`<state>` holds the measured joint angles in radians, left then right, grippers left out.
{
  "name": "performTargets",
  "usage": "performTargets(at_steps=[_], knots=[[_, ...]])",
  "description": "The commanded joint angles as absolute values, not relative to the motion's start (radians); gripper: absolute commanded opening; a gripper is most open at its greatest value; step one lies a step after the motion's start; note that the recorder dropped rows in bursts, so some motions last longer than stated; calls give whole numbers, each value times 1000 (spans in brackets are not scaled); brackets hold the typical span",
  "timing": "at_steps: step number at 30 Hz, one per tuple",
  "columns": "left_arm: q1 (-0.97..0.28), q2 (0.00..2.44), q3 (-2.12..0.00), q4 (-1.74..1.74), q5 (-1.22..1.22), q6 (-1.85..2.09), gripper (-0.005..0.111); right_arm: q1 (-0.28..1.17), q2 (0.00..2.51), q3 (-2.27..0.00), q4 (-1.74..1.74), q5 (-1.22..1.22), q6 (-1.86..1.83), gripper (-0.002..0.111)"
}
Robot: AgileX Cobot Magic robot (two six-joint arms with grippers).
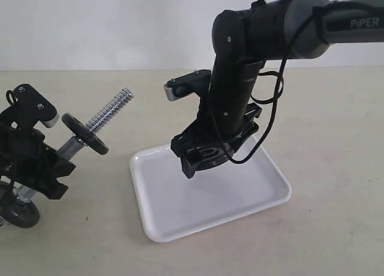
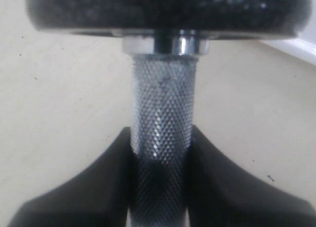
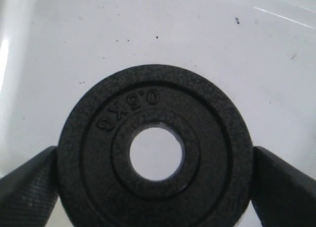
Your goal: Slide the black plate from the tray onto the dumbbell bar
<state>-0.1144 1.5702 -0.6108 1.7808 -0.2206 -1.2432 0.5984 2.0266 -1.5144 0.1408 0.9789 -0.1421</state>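
exterior: wide, downward | left wrist: close, dumbbell bar [image 2: 161, 133] | right wrist: close, black plate [image 3: 207, 138]

1. The black plate [image 3: 207, 138], filling the lower centre of the frame, is matte black with a pebbled grain and raised "0.5KG" lettering.
2. The tray [image 1: 180, 219] is glossy white with a few dark specks.
3. The dumbbell bar [image 2: 162, 133] is shiny silver with diamond knurling.
4. The table [image 1: 336, 108] is plain beige.

Black plate [image 3: 207, 153], right wrist view: raised lettering "0.5KG", cast into the flat ring between rim and centre hole. It appears upside down in that view.

Right arm [image 1: 282, 24], exterior view: light lettering "PiPER" on the dark upper link, near the picture's edge.

No other legible marks.
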Motion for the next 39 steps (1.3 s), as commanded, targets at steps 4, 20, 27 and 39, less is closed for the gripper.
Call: performTargets(at_steps=[4,20,27,39], knots=[[-114,1513,-653,1744,-237,-1247,4,598,1997,-1517,151,969,-148,0],[-114,1513,-653,1744,-243,-1247,4,598,2072,-1517,152,1032,-137,0],[-114,1513,-653,1744,-243,-1247,4,598,2136,-1517,157,1032,-137,0],[-114,1513,-653,1744,-243,-1247,4,598,2145,-1517,159,1000,-141,0]])
